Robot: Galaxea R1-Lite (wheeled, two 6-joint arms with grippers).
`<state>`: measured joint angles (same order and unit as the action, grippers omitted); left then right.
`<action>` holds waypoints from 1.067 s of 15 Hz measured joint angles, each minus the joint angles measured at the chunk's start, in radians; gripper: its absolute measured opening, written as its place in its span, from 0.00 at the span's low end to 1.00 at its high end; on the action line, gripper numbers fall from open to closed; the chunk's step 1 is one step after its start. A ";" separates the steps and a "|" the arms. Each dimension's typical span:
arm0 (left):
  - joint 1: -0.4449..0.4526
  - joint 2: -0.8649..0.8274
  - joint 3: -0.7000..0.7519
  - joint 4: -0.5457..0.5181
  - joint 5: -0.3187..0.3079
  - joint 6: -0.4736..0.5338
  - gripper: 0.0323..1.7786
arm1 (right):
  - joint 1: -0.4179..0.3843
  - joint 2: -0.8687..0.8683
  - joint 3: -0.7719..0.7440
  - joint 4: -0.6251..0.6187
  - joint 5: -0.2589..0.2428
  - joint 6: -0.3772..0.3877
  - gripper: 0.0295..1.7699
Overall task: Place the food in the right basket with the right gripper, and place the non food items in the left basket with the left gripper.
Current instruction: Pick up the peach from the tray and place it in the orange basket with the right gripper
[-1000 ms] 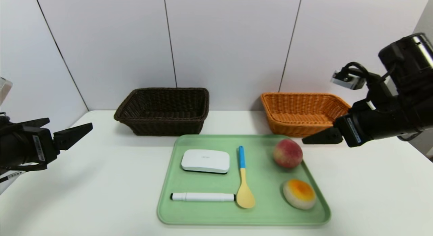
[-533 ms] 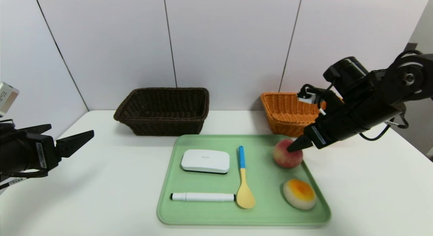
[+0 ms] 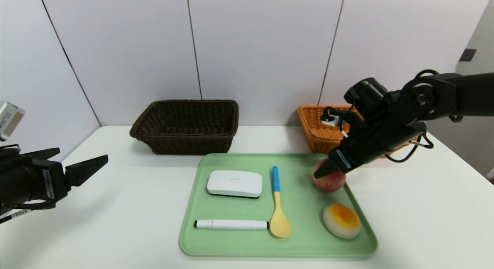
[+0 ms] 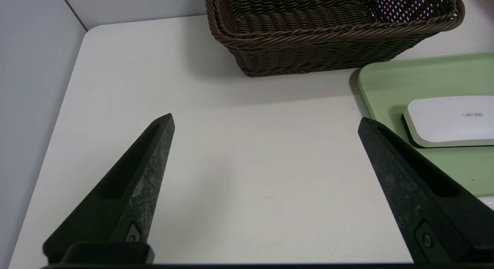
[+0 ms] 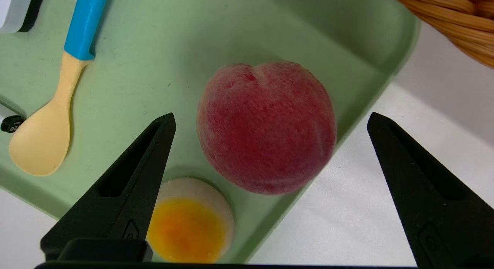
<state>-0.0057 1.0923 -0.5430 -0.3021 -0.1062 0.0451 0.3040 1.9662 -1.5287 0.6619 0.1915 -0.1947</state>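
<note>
A pink-red peach [image 3: 332, 183] [image 5: 266, 126] and a cream bun [image 3: 341, 220] [image 5: 189, 222] with an orange top lie at the right of the green tray [image 3: 301, 242]. My right gripper [image 3: 323, 169] [image 5: 270, 116] hangs open just above the peach, its fingers spread wider than the fruit and not touching it. The white box [image 3: 234, 183], the marker [image 3: 230, 224] and the yellow spoon [image 3: 278, 211] with its blue handle lie on the tray's left and middle. My left gripper [image 3: 82, 154] [image 4: 265, 118] is open over bare table at the far left.
The dark brown basket [image 3: 185, 126] stands behind the tray at the left. The orange basket [image 3: 320, 126] stands behind it at the right, partly hidden by my right arm. A wall runs close behind both baskets.
My right arm has swung in from the table's right side and come down over the peach. The left gripper has barely moved.
</note>
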 joint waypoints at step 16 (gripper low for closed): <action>0.000 -0.002 0.005 -0.004 0.001 -0.004 0.95 | 0.024 0.046 0.018 -0.066 -0.029 0.002 0.59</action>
<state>-0.0062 1.0906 -0.5383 -0.3060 -0.1049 0.0409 0.3281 2.0123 -1.5106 0.5955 0.1621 -0.1928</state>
